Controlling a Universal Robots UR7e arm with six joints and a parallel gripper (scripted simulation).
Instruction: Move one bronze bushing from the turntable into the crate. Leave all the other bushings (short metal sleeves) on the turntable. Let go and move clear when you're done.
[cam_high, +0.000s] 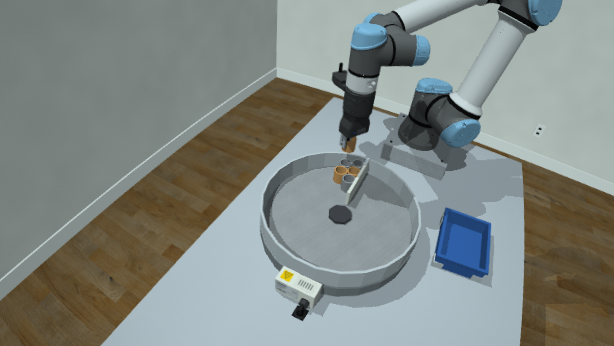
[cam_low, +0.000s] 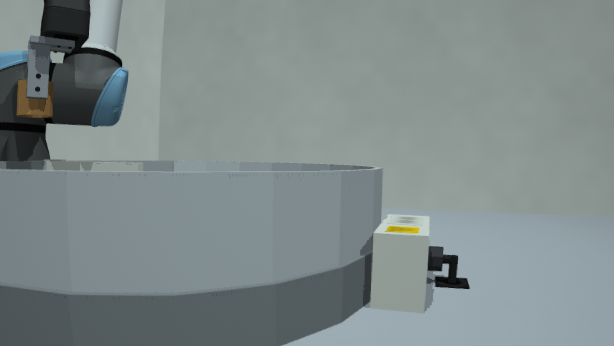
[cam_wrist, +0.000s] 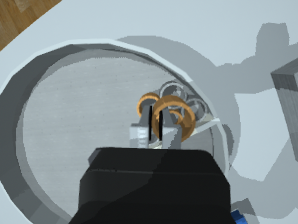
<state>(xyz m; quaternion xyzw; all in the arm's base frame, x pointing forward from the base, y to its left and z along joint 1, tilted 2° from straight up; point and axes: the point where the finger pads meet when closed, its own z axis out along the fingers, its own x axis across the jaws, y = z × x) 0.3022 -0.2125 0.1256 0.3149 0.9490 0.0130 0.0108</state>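
Note:
My gripper (cam_high: 349, 145) (cam_wrist: 155, 116) (cam_low: 36, 95) is shut on a bronze bushing (cam_high: 349, 146) (cam_low: 33, 106) (cam_wrist: 178, 113) and holds it above the far rim of the turntable (cam_high: 280, 175) (cam_low: 200, 225) (cam_wrist: 40, 90). On the turntable, by a white divider bar (cam_high: 359, 181), stand another bronze bushing (cam_high: 340, 173), a second bronze one (cam_high: 354, 171) and grey bushings (cam_high: 346, 163) (cam_high: 348, 183). The blue crate (cam_high: 462, 241) stands on the table to the right of the turntable, apart from the gripper.
A black hub (cam_high: 340, 215) sits at the turntable's middle. A white control box (cam_high: 298, 288) (cam_low: 400, 262) with a black knob stands at its front edge. The arm's base (cam_high: 425, 125) and a grey bar (cam_high: 412, 160) are behind the turntable.

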